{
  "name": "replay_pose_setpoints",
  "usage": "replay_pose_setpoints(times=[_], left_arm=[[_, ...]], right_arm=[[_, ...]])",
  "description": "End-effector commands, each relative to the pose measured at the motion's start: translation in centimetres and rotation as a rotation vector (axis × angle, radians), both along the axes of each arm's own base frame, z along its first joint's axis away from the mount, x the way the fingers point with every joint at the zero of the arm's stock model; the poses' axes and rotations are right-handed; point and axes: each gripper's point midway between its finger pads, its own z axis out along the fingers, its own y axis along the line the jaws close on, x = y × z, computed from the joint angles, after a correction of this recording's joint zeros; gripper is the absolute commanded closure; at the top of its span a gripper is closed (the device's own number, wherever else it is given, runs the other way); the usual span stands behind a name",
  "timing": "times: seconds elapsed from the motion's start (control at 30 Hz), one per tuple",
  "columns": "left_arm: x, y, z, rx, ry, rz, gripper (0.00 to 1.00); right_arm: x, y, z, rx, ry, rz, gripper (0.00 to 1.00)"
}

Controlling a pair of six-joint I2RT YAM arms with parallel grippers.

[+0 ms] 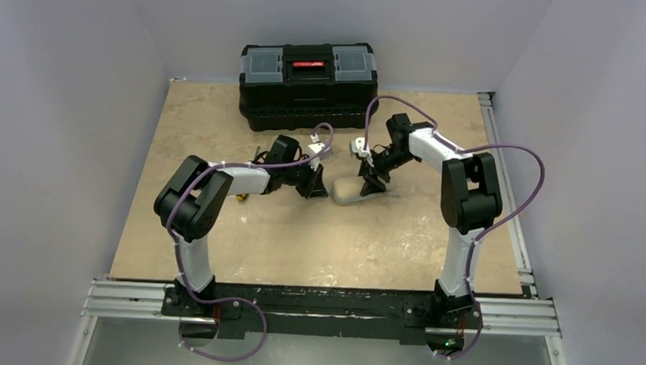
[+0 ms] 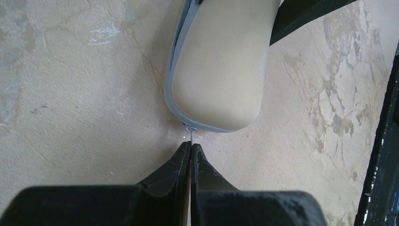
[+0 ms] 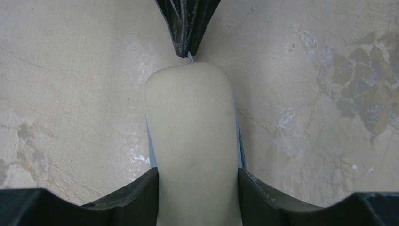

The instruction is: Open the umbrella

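Observation:
The umbrella's cream-beige sleeve (image 1: 346,189) lies on the table between the two arms, partly unzipped, with a grey zipper seam along its edge (image 2: 175,61). My left gripper (image 2: 191,143) is shut on the thin metal zipper pull (image 2: 191,134) at the sleeve's rounded end. My right gripper (image 3: 197,181) is shut on the sleeve (image 3: 193,136), one finger pressed on each side of its body. The left fingertips (image 3: 187,44) show at the top of the right wrist view, at the sleeve's end. The umbrella's fabric, shaft and handle are hidden inside.
A black toolbox (image 1: 308,75) with a red latch stands at the back of the table, close behind both grippers. A small yellow-orange object (image 1: 242,198) lies by the left arm. A metal rail (image 1: 501,182) runs along the table's right edge.

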Motion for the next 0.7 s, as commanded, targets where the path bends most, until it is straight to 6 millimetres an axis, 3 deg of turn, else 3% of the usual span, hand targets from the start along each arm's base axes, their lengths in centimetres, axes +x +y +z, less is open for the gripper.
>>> replay_pose_setpoints(times=[0.0,0.27,0.37,0.5,0.67], left_arm=[[-1.3,-1.4,2.1,-0.064,-0.029,-0.044,1.00],[-2.6,-4.2,2.5,-0.084,-0.027,0.010,1.00],[-1.4,-4.3,2.8,-0.089,-0.027,0.079,1.00],[0.1,-4.2,2.9,-0.089,-0.037,0.133,1.00],[2.7,-2.6,2.3,-0.085,-0.012,0.232,1.00]], right_arm=[[0.3,-1.3,0.3,-0.034,0.069,-0.196,0.59],[1.1,-1.4,0.3,-0.050,0.164,-0.516,0.60],[1.5,-0.5,0.9,-0.017,0.199,-0.624,0.64],[1.6,2.2,2.1,0.069,0.294,-0.736,0.67],[1.3,4.0,2.6,0.107,0.406,-0.786,0.51]])
